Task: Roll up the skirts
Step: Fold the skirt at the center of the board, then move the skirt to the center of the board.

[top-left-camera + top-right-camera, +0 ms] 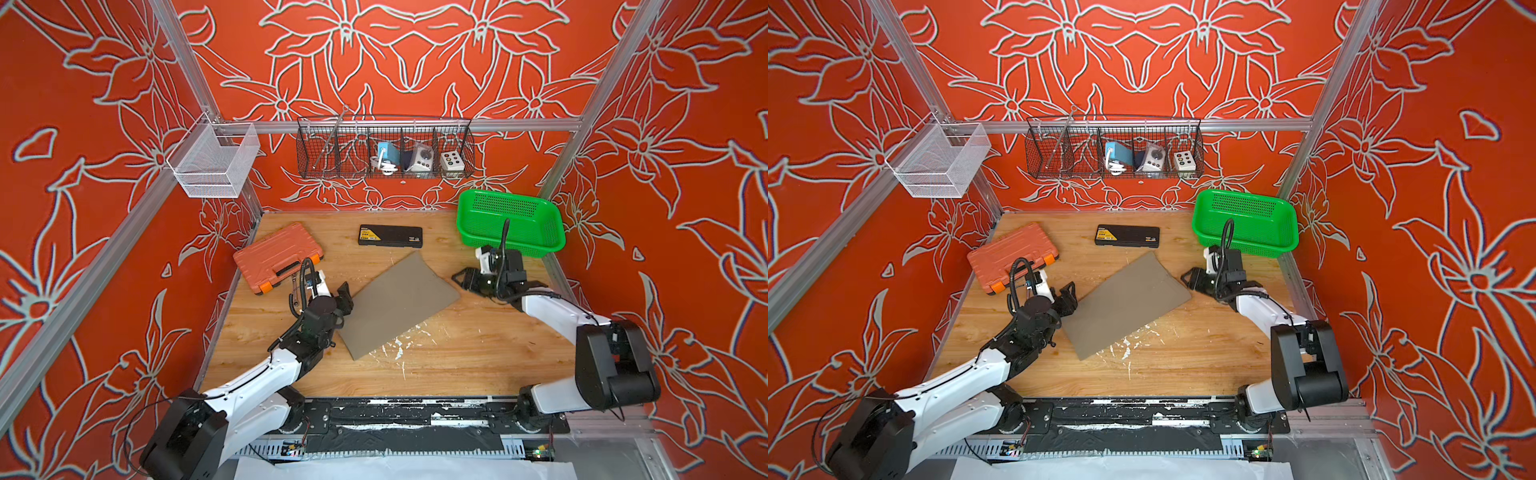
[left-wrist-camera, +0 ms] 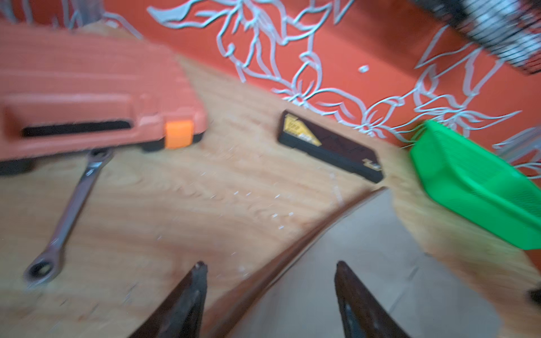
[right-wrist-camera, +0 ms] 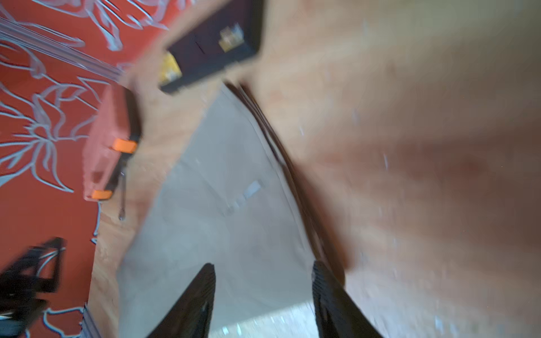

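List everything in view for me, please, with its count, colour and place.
skirt: one, taupe, flat at table centre.
tool case: one, orange, table's far left.
wrench: one, silver, beside the tool case.
slim case: one, black, far centre.
plastic basket: one, green, far right corner.
wire basket: one, black, back rail, holding small devices.
mesh basket: one, white, left rail.
table: one, wooden.
left gripper: one, black, open, at the skirt's left edge.
right gripper: one, black, open, at the skirt's right corner.

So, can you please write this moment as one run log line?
skirt: flat on table, not rolled | left pincer: open, at skirt edge | right pincer: open, at opposite end
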You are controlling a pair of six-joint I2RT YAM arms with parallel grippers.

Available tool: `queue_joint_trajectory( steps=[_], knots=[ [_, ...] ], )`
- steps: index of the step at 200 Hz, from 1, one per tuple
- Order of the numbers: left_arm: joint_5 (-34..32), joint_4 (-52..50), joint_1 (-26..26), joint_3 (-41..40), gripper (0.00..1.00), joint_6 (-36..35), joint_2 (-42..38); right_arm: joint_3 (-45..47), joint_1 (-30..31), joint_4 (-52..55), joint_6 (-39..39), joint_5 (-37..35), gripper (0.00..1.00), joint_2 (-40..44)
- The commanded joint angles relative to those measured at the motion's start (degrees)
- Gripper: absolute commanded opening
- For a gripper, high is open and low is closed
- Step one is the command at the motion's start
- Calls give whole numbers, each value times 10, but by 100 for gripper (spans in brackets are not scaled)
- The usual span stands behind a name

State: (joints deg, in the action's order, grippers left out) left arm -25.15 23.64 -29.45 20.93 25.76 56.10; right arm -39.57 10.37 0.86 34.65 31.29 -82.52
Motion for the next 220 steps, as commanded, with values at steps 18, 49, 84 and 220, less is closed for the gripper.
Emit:
queue_joint_trajectory(
  steps=[18,49,84,220],
  knots=[
    [9,-39,-25,88,68,-119,33,51,13,-86,79,14,51,-10],
    [10,-87,-25,141,71,-191,54,67,15,-124,103,8,50,-36],
    [13,-102,-25,168,73,-241,59,58,22,-195,138,25,46,-117],
    [273,-75,-68,142,75,-495,103,-272,-96,111,-32,-48,18,-227]
  ],
)
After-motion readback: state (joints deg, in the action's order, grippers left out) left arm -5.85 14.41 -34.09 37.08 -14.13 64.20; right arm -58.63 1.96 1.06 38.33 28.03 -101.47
